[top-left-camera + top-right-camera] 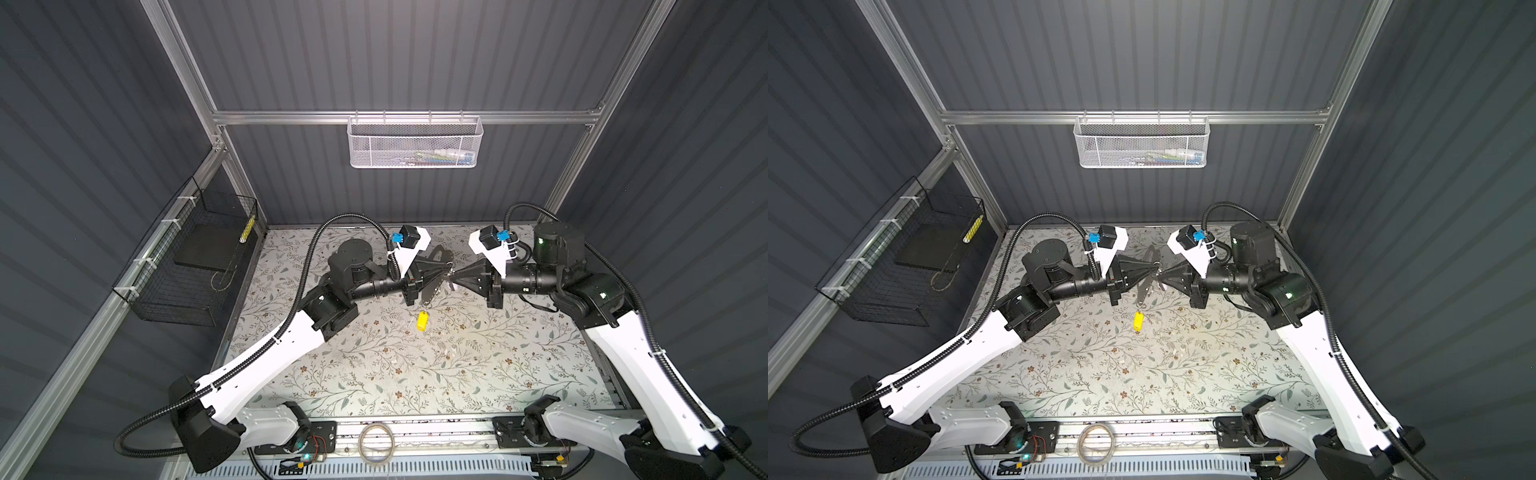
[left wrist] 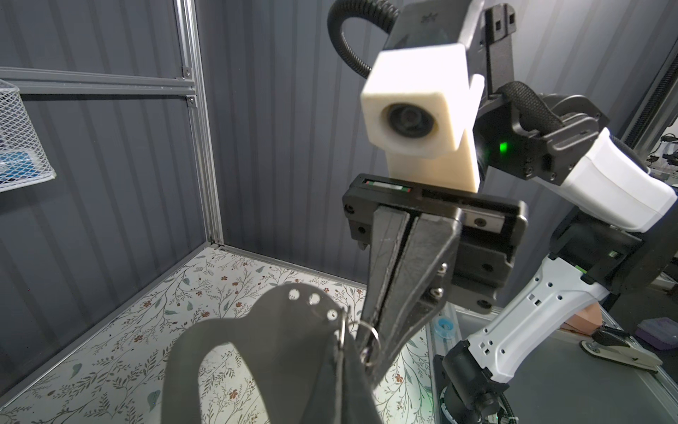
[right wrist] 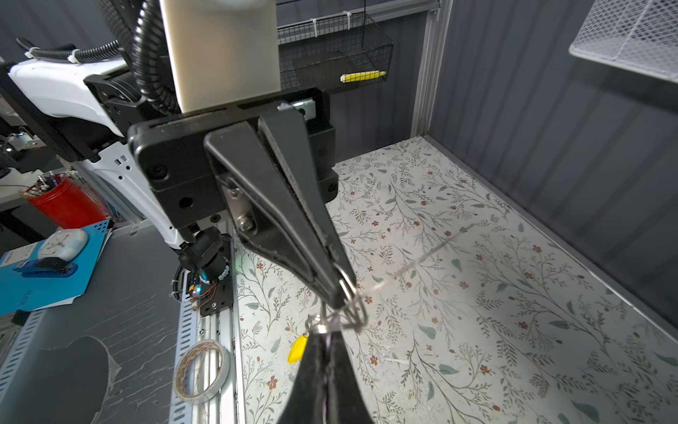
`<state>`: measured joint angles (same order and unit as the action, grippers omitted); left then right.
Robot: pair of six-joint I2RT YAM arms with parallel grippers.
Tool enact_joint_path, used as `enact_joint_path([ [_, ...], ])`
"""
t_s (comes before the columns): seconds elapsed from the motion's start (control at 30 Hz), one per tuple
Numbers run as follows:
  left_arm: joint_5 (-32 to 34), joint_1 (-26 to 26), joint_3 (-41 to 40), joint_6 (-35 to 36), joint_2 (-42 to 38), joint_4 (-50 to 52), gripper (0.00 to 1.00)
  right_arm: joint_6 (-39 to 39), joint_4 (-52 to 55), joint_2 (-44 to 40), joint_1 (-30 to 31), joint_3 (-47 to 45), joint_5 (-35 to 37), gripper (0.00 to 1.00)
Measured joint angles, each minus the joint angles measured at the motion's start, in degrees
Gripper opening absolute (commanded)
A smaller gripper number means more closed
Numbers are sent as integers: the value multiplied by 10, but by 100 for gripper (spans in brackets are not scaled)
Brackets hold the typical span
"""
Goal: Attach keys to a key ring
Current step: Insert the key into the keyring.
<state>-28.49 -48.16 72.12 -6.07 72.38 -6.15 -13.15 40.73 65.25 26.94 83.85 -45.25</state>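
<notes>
Both grippers meet tip to tip above the back middle of the floral table point(image 1: 415, 374). My left gripper point(image 1: 446, 274) is shut on a small wire ring at the holed edge of the key ring point(image 2: 279, 330), a flat dark grey loop that hangs down from it point(image 1: 1143, 289). The yellow key point(image 1: 422, 321) dangles from the loop's low end, clear of the table. My right gripper point(image 3: 326, 367) is shut too; a pale lilac sliver point(image 3: 327, 354) of the other key shows between its fingers. Small wire rings point(image 3: 354, 312) sit where the two tips touch.
A translucent tape roll point(image 1: 376, 442) lies on the front rail between the arm bases. A white mesh basket point(image 1: 413, 141) hangs on the back wall. A black wire basket point(image 1: 187, 266) is fixed to the left wall.
</notes>
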Motion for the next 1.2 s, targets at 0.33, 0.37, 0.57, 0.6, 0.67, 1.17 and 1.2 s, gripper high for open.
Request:
enact_joint_path([
  [0.33, 3, -1, -9, -7, -1, -11, 0, -37, 78, 37, 2, 50, -19, 0],
  [0.37, 3, -1, -12, -10, -1, -17, 0, -39, 82, 39, 3, 54, -19, 0],
  [0.57, 1, -1, -35, -24, -2, -49, 0, -35, 70, 16, 5, 24, 5, 23],
  [0.6, 1, -2, -38, -24, -2, -54, 0, -30, 59, 1, 3, 8, 9, 23],
  [0.67, -2, -2, -42, -26, -2, -60, 0, -24, 47, -26, -5, -11, 17, 23],
  [1.17, -47, -2, -43, -28, -2, -68, 0, -8, -22, -59, -25, -15, 32, 14],
  [1.2, -49, -2, -43, -28, -2, -68, 0, -8, -22, -56, -25, -14, 32, 13],
])
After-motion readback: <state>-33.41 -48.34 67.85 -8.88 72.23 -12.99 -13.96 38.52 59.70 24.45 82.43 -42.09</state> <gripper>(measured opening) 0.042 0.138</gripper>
